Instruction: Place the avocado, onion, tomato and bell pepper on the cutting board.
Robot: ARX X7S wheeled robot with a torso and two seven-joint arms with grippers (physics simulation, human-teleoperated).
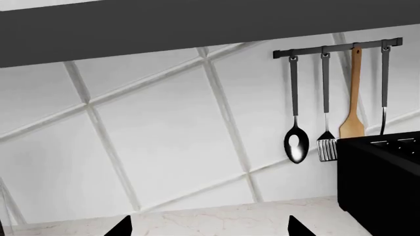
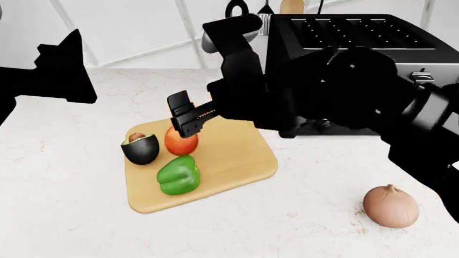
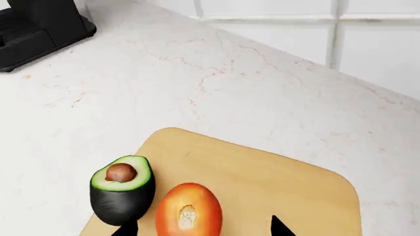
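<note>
Three vegetables sit on the light-wood rectangular cutting board (image 2: 237, 161) at the centre of the head view: the halved near-black avocado (image 2: 141, 148), the glossy red-orange tomato (image 2: 180, 141) touching it, and the bright green lobed bell pepper (image 2: 178, 175) just below. The tan papery onion (image 2: 390, 206) lies apart on the white marbled worktop (image 2: 64, 199), lower right. The right arm reaches from the right edge across the black toaster (image 2: 351, 32), its claw (image 2: 188, 117) spread, hanging just above the tomato. The left claw (image 1: 208, 228) is raised at upper left, tips apart, facing the tiled wall's utensil rail (image 1: 337, 47). No writing is legible.
</note>
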